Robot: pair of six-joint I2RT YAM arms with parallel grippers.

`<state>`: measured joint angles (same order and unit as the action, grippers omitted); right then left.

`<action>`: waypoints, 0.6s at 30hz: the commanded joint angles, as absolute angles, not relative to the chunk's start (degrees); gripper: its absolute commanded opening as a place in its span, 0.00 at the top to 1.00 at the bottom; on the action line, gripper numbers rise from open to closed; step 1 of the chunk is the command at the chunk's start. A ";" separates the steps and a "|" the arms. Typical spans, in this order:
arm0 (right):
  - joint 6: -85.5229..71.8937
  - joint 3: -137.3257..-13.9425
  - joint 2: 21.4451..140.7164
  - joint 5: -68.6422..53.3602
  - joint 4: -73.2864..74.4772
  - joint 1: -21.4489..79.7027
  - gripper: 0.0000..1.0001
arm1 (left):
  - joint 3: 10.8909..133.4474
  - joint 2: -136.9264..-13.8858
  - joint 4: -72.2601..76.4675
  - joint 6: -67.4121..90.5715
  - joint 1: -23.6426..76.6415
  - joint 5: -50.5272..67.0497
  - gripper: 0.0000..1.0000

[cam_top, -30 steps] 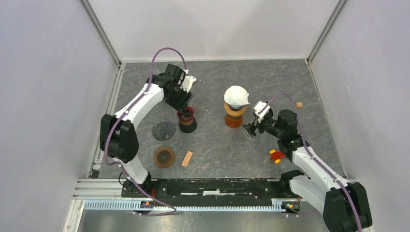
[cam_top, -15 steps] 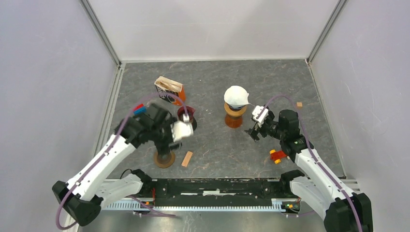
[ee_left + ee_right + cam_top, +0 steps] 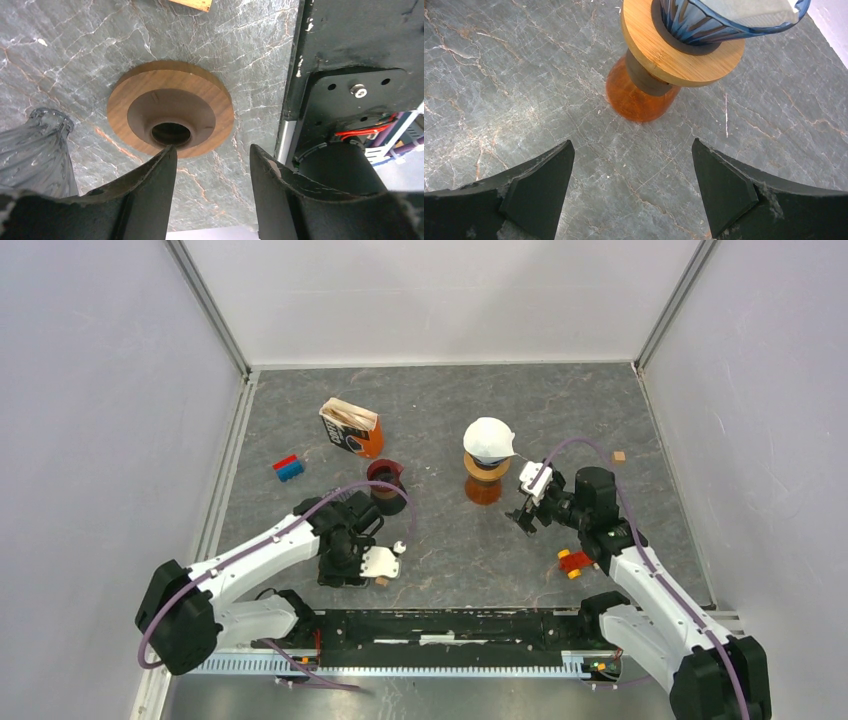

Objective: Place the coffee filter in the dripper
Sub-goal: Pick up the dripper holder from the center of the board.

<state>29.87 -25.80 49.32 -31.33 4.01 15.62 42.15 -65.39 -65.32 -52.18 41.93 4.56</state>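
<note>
A white coffee filter [image 3: 488, 437] sits in a blue ribbed dripper [image 3: 696, 22], which rests on a wooden collar [image 3: 656, 50] atop an orange carafe [image 3: 484, 488]. My right gripper [image 3: 523, 512] hovers open just right of that stand, empty, its jaws wide over bare stone [image 3: 633, 142]. My left gripper [image 3: 212, 155] hangs open and empty low over a wooden ring with a dark centre hole [image 3: 170, 112]. A clear ribbed glass cone [image 3: 35, 150] stands beside its left finger. In the top view the left arm [image 3: 340, 540] covers both.
An orange filter box [image 3: 351, 427] lies at the back. A dark red cup [image 3: 385, 480] on a black base, a red-blue block [image 3: 288, 468], a red-yellow toy [image 3: 572, 562] and a small wooden cube [image 3: 619, 456] are scattered. The black front rail [image 3: 350, 45] is close to my left gripper.
My left arm swung from the red cup at the back to the front, now low over the wooden ring. The filter box and red-blue block came into view. My right arm barely moved.
</note>
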 commanded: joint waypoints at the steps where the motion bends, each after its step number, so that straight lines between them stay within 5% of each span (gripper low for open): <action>1: 30.43 -25.75 50.22 -32.35 3.38 15.45 0.06 | 39.39 -65.82 -59.89 -58.21 41.85 3.00 0.39; 18: 30.45 -25.77 51.14 -33.27 3.52 15.38 0.05 | 34.71 -70.84 -51.36 -60.68 38.10 4.03 0.42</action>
<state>29.91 -25.78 51.11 -32.14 4.54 15.62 36.25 -69.73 -55.53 -56.45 38.52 3.05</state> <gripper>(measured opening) 0.945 0.579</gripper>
